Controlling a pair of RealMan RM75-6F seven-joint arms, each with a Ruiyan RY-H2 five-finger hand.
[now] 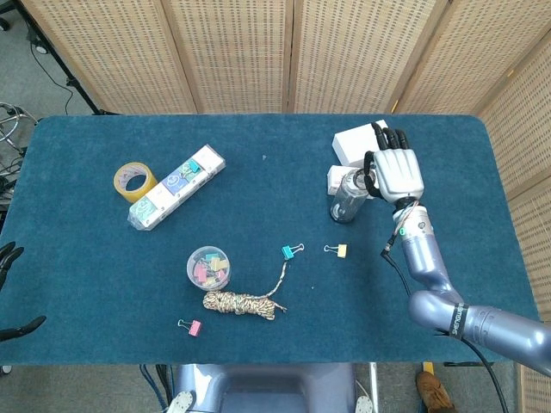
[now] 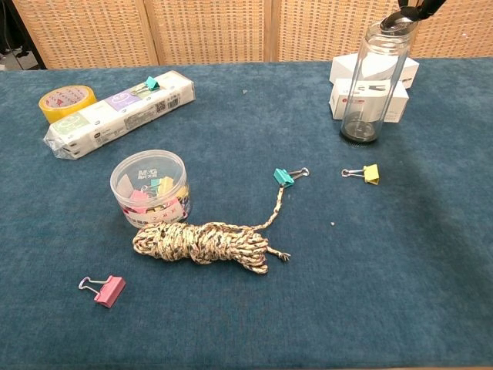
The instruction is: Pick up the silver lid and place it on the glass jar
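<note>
Four loose binder clips: pink (image 2: 103, 289), two teal (image 2: 284, 176), yellow (image 2: 370, 173). Two white boxes (image 2: 371, 86), one jar (image 2: 370, 81), one lid (image 2: 398, 18), one rope (image 2: 202, 243), one tape roll (image 2: 65, 102).

**Blue table, scattered odds and ends**

The blue-carpeted table (image 1: 258, 198) carries a yellow tape roll (image 1: 134, 181), a wrapped packet (image 1: 176, 187), a tub of clips (image 1: 208, 267), a coiled rope (image 1: 239, 303), pink (image 1: 190, 326), teal (image 1: 290, 251) and yellow (image 1: 337, 249) binder clips, two white boxes (image 1: 356, 142), and an upright glass jar (image 2: 368, 89).

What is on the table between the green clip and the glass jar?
Just a small yellow clip, nearer the glass jar than the green clip. The rest of that stretch is bare blue cloth. The chest view shows it best.
</note>
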